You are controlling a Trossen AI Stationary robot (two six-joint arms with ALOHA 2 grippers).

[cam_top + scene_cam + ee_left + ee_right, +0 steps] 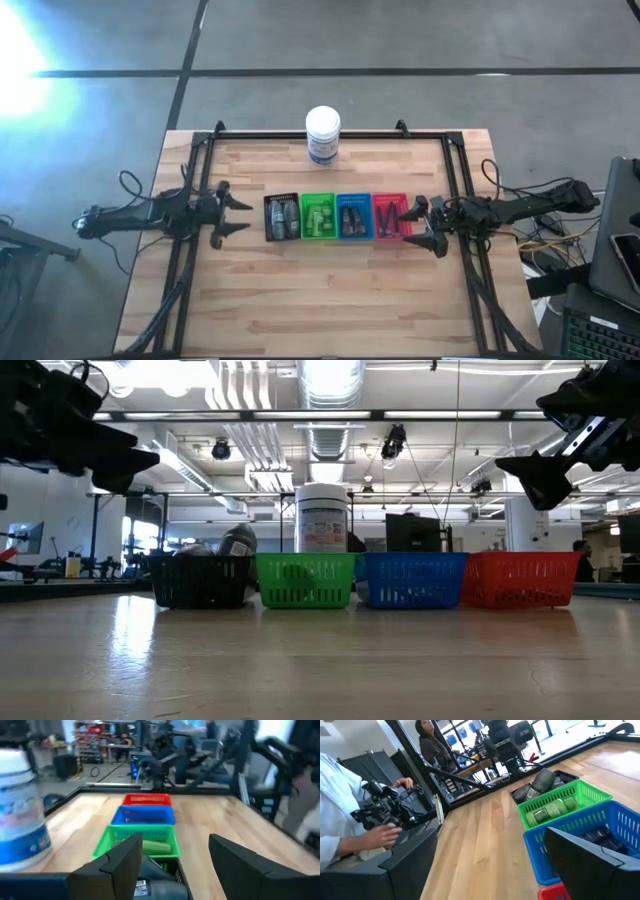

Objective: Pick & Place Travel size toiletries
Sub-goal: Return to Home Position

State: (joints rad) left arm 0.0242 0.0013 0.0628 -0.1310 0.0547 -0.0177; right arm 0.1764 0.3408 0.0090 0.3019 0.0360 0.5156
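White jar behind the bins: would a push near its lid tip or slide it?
The white jar stands upright, taller than wide, so a high push would probably tip it; a low one likelier slides it across the wooden table. Its round wall suggests rolling once down.

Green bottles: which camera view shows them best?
The right wrist view: a green bottle lies large in the green bin. The high view shows them small; the left wrist view a sliver; the low view only the bin.

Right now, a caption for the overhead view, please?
Toiletries sorted into black bin, green bin, blue bin and red bin; left gripper and right gripper open at either end; white jar behind.
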